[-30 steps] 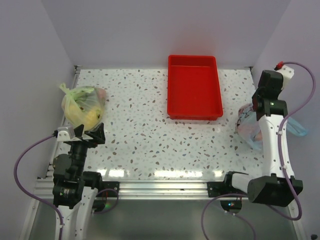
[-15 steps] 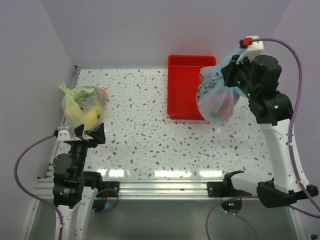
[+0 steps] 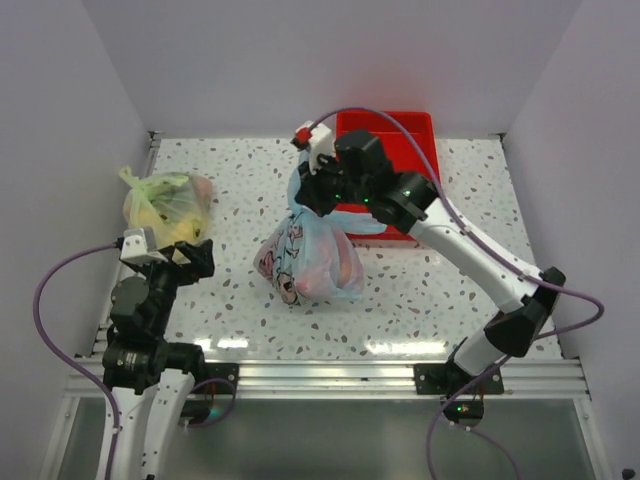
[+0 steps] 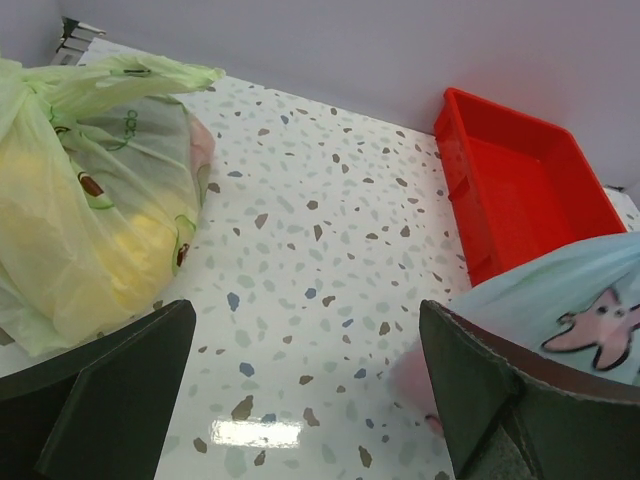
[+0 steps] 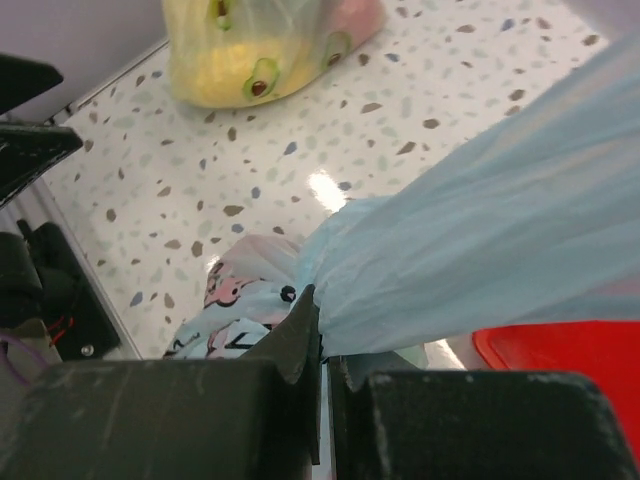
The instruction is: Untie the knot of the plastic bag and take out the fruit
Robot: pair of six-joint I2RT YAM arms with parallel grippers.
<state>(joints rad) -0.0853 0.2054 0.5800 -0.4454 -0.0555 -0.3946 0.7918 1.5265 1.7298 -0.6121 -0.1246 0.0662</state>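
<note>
The right tool (image 5: 322,330) is closed on the gathered neck of the plastic bag (image 3: 305,262), its 2 fingers pinching the crumpled light blue film. The bag hangs below it over the middle of the desk (image 3: 250,190), somewhat toward the near edge; whether its bottom touches the desk cannot be told. Pinkish fruit (image 3: 338,270) shows through the film. The knot itself cannot be made out. The left tool (image 4: 305,400) is open and holds nothing, over the left side of the desk. A yellow-green bag (image 3: 165,210) lies by the left edge, and a red tray (image 3: 425,135) sits at the far edge.
</note>
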